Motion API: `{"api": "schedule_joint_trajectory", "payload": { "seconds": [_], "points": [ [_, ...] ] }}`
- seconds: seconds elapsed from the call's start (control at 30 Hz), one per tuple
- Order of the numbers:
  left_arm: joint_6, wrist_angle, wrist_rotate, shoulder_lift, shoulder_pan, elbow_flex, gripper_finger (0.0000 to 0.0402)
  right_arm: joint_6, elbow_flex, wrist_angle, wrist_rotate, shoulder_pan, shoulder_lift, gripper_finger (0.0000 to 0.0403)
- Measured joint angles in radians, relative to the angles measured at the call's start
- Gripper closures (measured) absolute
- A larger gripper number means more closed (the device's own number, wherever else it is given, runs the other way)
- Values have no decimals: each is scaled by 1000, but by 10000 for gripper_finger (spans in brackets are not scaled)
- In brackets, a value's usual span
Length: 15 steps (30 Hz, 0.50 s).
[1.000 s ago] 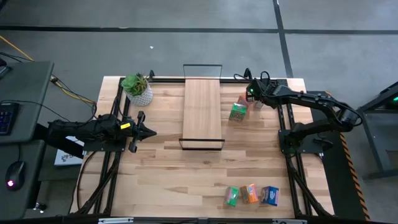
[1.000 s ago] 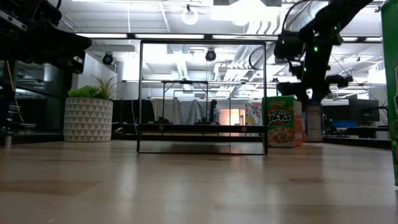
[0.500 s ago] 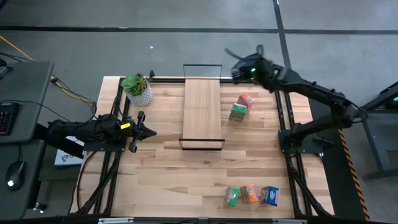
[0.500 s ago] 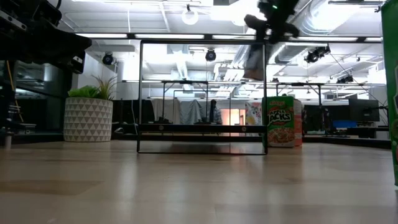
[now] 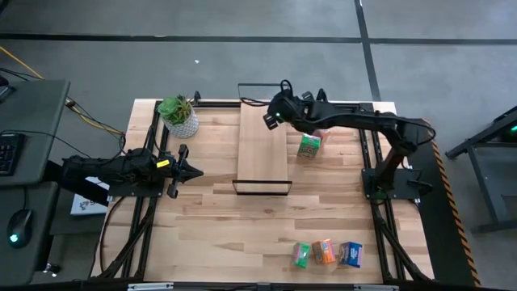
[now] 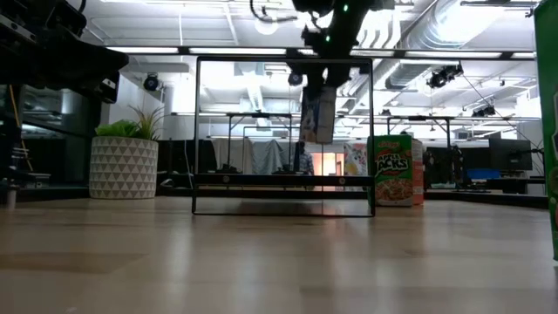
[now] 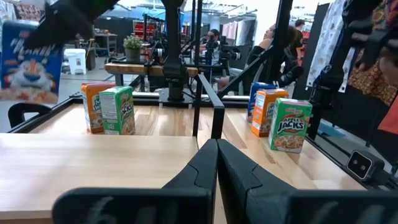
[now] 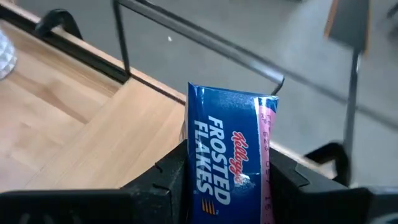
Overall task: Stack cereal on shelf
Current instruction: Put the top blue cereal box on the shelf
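My right gripper [image 5: 277, 111] is shut on a blue cereal box [image 8: 229, 155], raised over the far end of the shelf [image 5: 263, 145]. The box also shows in the low view [image 6: 318, 113] and the left wrist view [image 7: 28, 62]. A green box [image 5: 308, 145] and an orange box [image 5: 320, 129] stand on the table right of the shelf. A green box [image 5: 301, 255], an orange box [image 5: 325, 251] and a blue box [image 5: 350, 254] stand near the front edge. My left gripper [image 5: 191, 171] is shut and empty, left of the shelf. My right gripper pinches the blue box between its two fingers [image 8: 169, 177], which sit on two opposite sides of it [image 8: 194, 180]. The box hangs below the gripper, about upright, lifted clear above the shelf board.
A potted plant [image 5: 179, 115] in a white pot stands at the far left of the table. The shelf's black wire frame [image 6: 283, 59] rises at both ends of the plank. There is bare tabletop between the shelf and the near row of boxes.
My right gripper has gone up from beside the green and orange boxes, taking the blue box with it, and then toward the table's left edge. The box is now lifted clear and hangs over the shelf's far end.
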Motion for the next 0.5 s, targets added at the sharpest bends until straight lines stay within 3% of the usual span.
{"api": "schedule_joint_trajectory", "payload": {
  "seconds": [0.17,0.5],
  "points": [
    [0,0,0,0,0,0,398,94,-1,-6,-112,-69,41,269],
    [0,0,0,0,0,0,398,190,-1,0,-157,-118,50,269]
  ]
}}
